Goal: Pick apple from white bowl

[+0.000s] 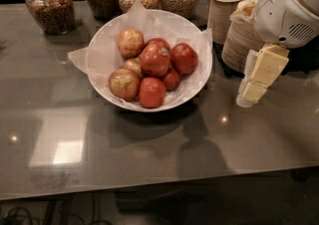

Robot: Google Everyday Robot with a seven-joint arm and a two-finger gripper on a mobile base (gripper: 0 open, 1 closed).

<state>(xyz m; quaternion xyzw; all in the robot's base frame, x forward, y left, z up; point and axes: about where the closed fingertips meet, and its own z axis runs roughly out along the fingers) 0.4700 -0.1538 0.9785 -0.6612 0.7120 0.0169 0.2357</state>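
Gripper (251, 92) far right over bench (149, 154), arm cut off, grip state can't tell; white bowl (198, 85) holds apple (155, 59) w/ others.

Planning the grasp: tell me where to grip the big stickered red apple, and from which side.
Probably from above: grip the apple across its upper sides. It tops the pile in the white bowl, other apples crowding its lower flanks. The gripper hangs right of the bowl, over the table.

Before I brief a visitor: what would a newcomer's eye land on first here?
The wide white paper-lined bowl at centre, heaped with apples, the large glossy red apple with a pale sticker on top. Next, the robot's cream tool hanging at the right, beside stacked paper bowls.
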